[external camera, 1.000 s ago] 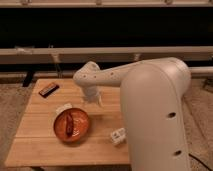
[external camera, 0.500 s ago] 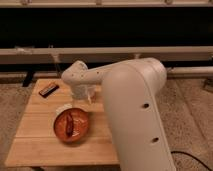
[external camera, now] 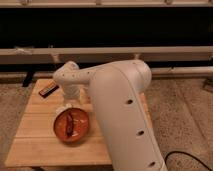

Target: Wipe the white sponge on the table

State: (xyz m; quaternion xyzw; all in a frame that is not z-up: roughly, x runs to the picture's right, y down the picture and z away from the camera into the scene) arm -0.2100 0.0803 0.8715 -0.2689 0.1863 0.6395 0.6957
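Big white arm (external camera: 120, 100), smooth rounded shells!
Small dark holes dot the casing; gripper (external camera: 68, 102) under the wrist, above the table (external camera: 37, 137).

No readable text anywhere; the jaws sit low over the table (external camera: 35, 145), beside the orange bowl (external camera: 71, 126).

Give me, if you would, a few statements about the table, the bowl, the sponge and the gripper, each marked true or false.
1. The orange bowl stands on the table. True.
2. The gripper hangs over the table's front right corner. False: it is over the back left part, just behind the bowl.
3. A dark flat object lies near the table's back left corner. True.
4. The bowl is empty. False: a reddish-brown item lies in it.
5. The white sponge lies inside the bowl. False: it is on the table, just behind the bowl's rim, below the gripper.
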